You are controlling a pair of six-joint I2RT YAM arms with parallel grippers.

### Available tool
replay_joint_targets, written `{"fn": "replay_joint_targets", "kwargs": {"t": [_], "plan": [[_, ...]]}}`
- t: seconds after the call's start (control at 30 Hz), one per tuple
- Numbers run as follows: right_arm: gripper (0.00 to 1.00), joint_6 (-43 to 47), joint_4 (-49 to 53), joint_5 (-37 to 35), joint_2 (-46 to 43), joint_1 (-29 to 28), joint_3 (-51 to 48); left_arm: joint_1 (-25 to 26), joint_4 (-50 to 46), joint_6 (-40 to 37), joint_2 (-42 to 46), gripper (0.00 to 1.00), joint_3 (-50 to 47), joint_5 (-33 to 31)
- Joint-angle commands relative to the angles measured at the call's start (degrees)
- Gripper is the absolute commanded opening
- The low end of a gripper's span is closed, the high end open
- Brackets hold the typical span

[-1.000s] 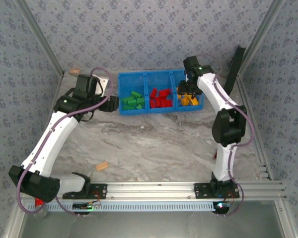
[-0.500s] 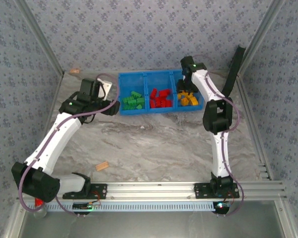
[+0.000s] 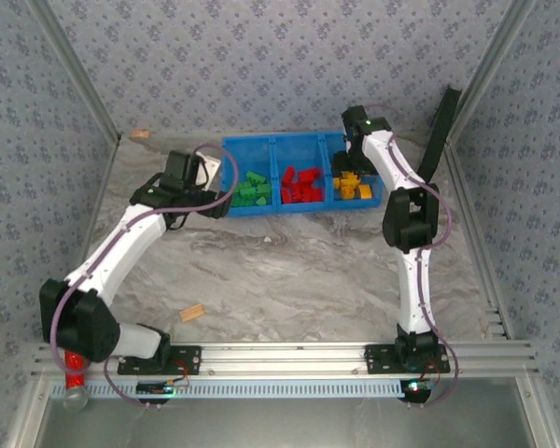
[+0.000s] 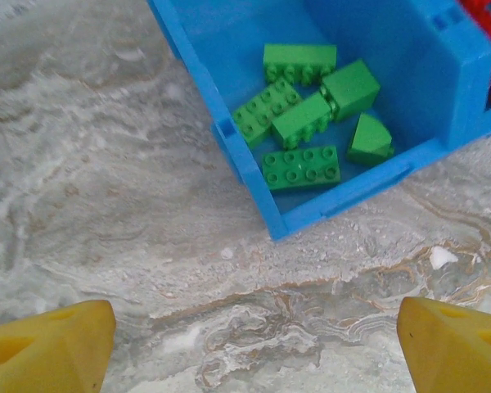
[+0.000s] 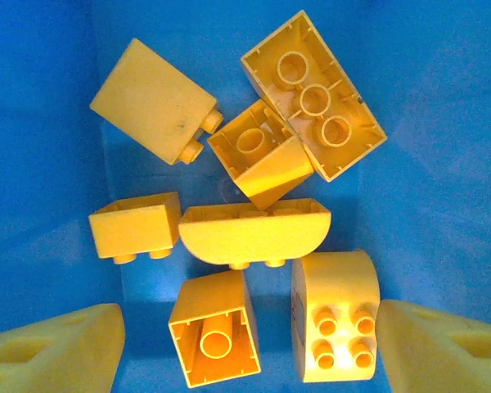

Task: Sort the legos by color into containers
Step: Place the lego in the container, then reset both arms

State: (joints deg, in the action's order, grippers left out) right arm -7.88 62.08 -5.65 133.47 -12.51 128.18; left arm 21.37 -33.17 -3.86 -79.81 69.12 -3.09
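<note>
- Patterned walls close in the grey marbled bench (image 3: 299, 271) in the overhead view. The blue tray (image 3: 299, 140) sits at the far side with green bricks (image 3: 252, 191) in its left bay, red bricks (image 3: 301, 185) in the middle and yellow bricks (image 3: 352, 187) on the right. I see no loose brick on the bench, just a wooden block (image 3: 193, 313) near the front, so I judge the sort finished or nearly so. The left gripper (image 3: 220, 200) is just beside the tray's near-left corner. The right gripper (image 3: 352, 168) hangs over the yellow bay.
- On the left wrist camera, the left gripper (image 4: 251, 344) is spread wide and empty. The green bricks (image 4: 307, 115) lie ahead of it inside the tray wall (image 4: 245, 168), with bare bench between the fingertips. If I pull this arm away, I'd back off from that corner so nothing catches the wall.
- On the right wrist camera, the right gripper (image 5: 247, 348) is also wide open and holds nothing. Seven yellow bricks (image 5: 254, 229) lie jumbled directly below, the nearest two between its fingertips. I'd lift straight up with the fingers spread, to avoid dragging a brick out.
</note>
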Motion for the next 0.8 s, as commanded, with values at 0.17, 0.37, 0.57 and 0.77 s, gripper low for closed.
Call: {"fn": "replay_joint_targets", "kwargs": {"t": [0.17, 0.37, 0.57, 0.77], "plan": [[0.88, 2.51, -4.09, 3.31, -12.85, -0.93, -3.9, -2.7, 10.96, 0.61, 3.98, 0.94, -5.76, -1.03], [1.0, 4.17, -13.31, 6.24, -24.51, -1.83, -16.7, -11.17, 27.23, 4.21, 7.71, 1.0, -18.18, -4.25], [1.0, 5.57, -31.7, 5.74, -41.21, -1.29, -43.03, -17.43, 44.14, 9.51, 6.83, 1.0, -32.61, -8.06], [1.0, 9.37, -49.54, 6.74, -47.97, 1.79, -66.68, -17.93, 65.4, 5.61, 0.27, 1.0, -42.34, -12.41]]}}
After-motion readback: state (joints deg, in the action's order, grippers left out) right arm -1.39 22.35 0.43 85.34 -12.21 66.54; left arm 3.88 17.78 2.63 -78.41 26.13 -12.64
